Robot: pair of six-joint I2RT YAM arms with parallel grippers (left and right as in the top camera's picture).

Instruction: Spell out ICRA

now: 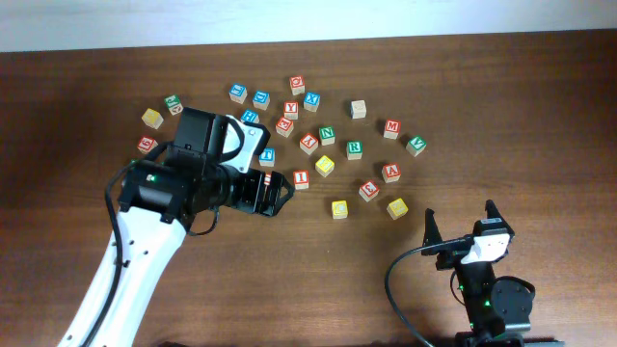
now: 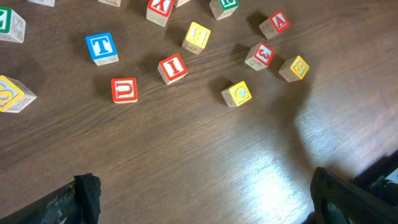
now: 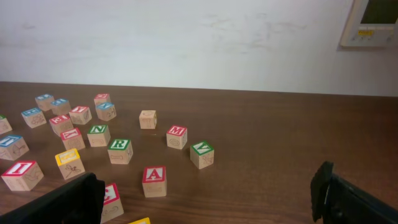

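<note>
The lettered blocks lie scattered on the wooden table. The red I block (image 1: 301, 178) (image 2: 172, 68) (image 3: 22, 174) is just right of my left gripper (image 1: 286, 193) (image 2: 205, 202), which is open and empty, high over bare wood. The red C block (image 1: 368, 190) (image 2: 259, 55) (image 3: 111, 200), red A block (image 1: 390, 173) (image 2: 274, 24) (image 3: 154, 180) and green R block (image 1: 354, 148) (image 3: 120, 150) lie close together to its right. My right gripper (image 1: 461, 224) (image 3: 205, 199) is open and empty near the front right, apart from the blocks.
Yellow blocks (image 1: 338, 208) (image 1: 397, 207) lie in front of C and A. A red U block (image 2: 124, 89) and blue T block (image 2: 101, 47) are beside I. Red M (image 1: 391, 127) and a green block (image 1: 415, 146) are at the right. Several more blocks lie behind.
</note>
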